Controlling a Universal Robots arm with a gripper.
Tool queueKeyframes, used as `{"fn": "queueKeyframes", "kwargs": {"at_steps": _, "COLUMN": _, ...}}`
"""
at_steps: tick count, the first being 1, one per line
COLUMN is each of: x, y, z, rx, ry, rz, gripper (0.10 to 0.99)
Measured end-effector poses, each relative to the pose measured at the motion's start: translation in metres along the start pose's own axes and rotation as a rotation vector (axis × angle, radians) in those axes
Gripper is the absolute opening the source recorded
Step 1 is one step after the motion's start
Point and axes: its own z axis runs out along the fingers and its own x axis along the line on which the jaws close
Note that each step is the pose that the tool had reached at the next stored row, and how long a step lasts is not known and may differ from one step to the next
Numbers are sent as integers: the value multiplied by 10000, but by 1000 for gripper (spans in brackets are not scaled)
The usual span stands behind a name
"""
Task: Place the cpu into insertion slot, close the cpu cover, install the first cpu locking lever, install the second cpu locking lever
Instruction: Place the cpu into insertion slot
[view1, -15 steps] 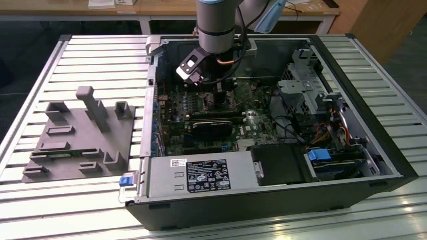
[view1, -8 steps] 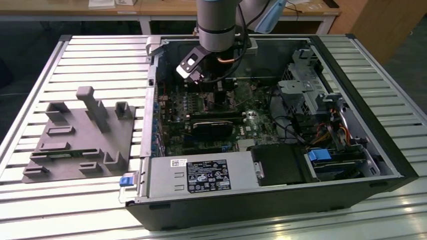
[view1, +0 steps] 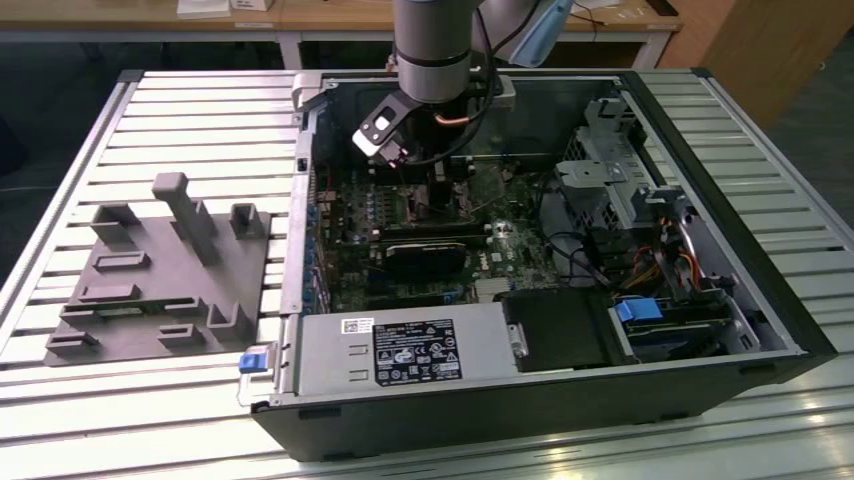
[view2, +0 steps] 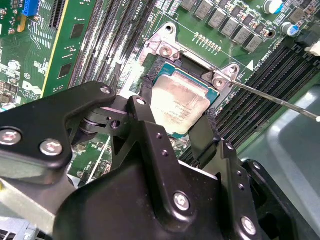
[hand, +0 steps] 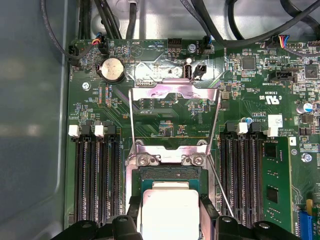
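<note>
— Where am I working right now?

— You are reaching the arm (view1: 434, 40) down into the open computer case (view1: 467, 425), and it is hanging over the motherboard (hand: 165, 125).

— Is the cpu cover getting in my way?

— No. The cpu cover (hand: 175, 92) is standing swung up on its hinge, so it is leaving the insertion slot (hand: 170, 172) open from above. A thin locking lever (view2: 280, 100) is lying unhooked, angled away from the socket, which is letting the cover stand free.

— And the chip?

— Your gripper (view2: 177, 122) is clamping the cpu (view2: 180, 100) by two opposite edges, keeping it flat and square to the slot. The cpu is sitting in or just over the recess; which one, I am not able to tell.
</note>
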Motion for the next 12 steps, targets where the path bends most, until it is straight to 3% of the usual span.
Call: {"fn": "queueKeyframes", "kwargs": {"at_steps": 12, "x": 0, "y": 19, "z": -1, "rx": 1, "ry": 3, "rz": -43, "gripper": 541}}
